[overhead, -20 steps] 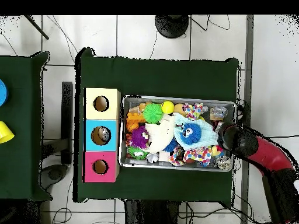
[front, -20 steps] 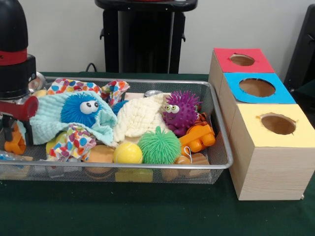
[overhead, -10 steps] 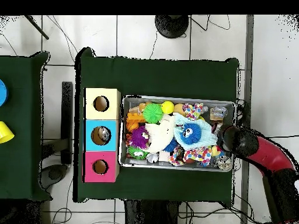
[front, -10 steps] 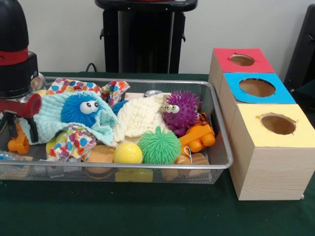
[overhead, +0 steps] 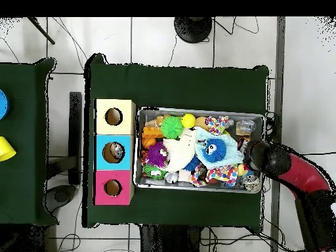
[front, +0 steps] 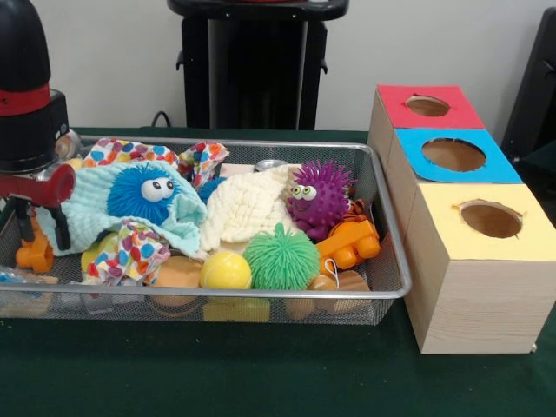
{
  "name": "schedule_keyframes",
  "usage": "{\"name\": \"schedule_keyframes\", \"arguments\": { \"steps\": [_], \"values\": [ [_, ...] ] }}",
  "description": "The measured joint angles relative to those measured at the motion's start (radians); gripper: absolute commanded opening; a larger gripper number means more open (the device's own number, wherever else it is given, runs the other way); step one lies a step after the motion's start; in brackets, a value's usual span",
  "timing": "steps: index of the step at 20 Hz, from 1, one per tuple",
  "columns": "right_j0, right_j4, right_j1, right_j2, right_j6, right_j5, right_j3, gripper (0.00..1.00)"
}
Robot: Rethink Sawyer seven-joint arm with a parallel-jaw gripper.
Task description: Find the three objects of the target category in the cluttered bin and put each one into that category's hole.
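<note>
Searching appears to be the step in hand: the hand point(front: 42, 228) hangs at the left edge of the front view, low inside the wire bin point(front: 393, 228), its dark fingers point(front: 61, 228) fully open and straddling an orange toy point(front: 33, 252) at the bin's left end; whether they actually grip it I cannot tell. Which category is wanted is not stated, so the likely targets are a guess: three spiky balls lie in the clutter, a blue one point(front: 143, 194) with an eye nested in a pale blue cloth point(front: 91, 213) at centre left, a purple one point(front: 319, 196) right of centre and a green one point(front: 281, 257) against the front wall. A yellow ball point(front: 226, 270), a cream cloth point(front: 248, 207), spotted fabric point(front: 130, 252) and an orange block point(front: 349, 244) crowd around them. At the right of the frame stand three wooden boxes in a row, touching, with a red top point(front: 427, 106), a blue top point(front: 453, 155) and a yellow top point(front: 491, 220), each with a round hole. The next move, I judge, calls for either closing on something and lifting clear of the wire wall, or shifting cloth aside to expose more. Bin and boxes rest on a dark green surface point(front: 217, 369); from overhead, that surface point(overhead: 177, 82) sits on a pale tiled floor point(overhead: 164, 39) with cables trailing across it.
</note>
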Motion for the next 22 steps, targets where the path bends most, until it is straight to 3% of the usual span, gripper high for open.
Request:
{"name": "schedule_keyframes", "arguments": {
  "steps": [9, 22],
  "values": [
    [0.000, 0.002, 0.006, 0.000, 0.000, 0.012, -0.015, 1.00],
    [0.002, 0.004, 0.043, 0.002, 0.000, 0.116, -0.110, 1.00]
  ]
}}
